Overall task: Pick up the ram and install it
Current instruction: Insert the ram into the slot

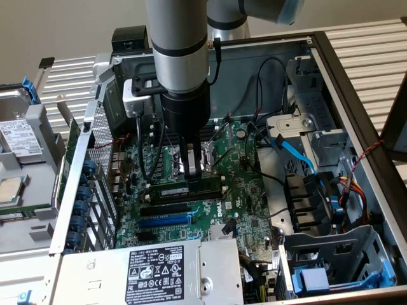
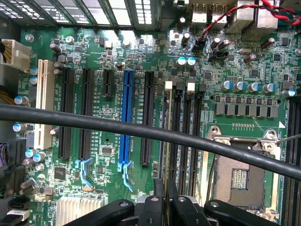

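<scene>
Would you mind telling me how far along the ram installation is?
Done: the ram looks picked up, pinched edge-on in the claw. In hand: it hangs in line with the black memory slots beside the CPU socket. Left: it is not visibly seated in a slot.

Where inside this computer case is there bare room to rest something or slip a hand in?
Flat top of the power supply, beside its label. Bare case floor between motherboard and drive bays, though cables cross it. Crowded: the memory slots, where the gripper fingers pinch the ram.
</scene>
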